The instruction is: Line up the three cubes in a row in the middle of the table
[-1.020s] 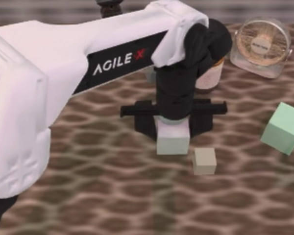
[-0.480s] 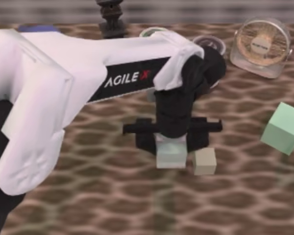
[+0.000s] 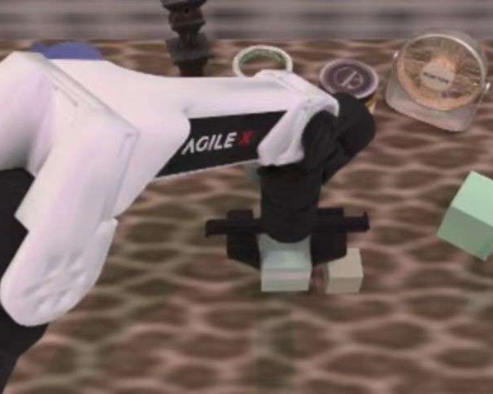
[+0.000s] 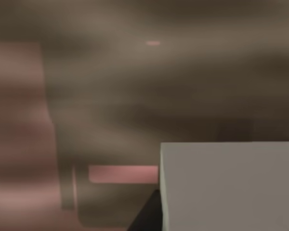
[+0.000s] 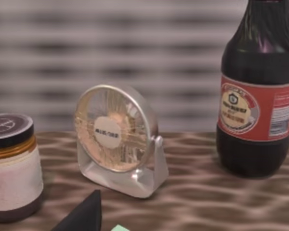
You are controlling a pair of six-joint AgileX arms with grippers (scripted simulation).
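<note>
left tool [image 3: 286, 246] pinches the pale-green cube [image 3: 285, 269] mid bench [image 3: 148, 345], just beside the beige cube [image 3: 343, 271]. mint cube [image 3: 475, 215] sits well apart at the right. right tool not seen.

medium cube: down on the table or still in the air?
Still in the air, it seems. The medium cube is just above the table beside the small cube, left gripper around it.

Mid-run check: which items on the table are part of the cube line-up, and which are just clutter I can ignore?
Job items: medium pale-green cube under the left gripper; small beige cube beside it; large mint cube off to the right.

Clutter: desk fan, dark-lidded jar, tape ring, sauce bottle.
</note>
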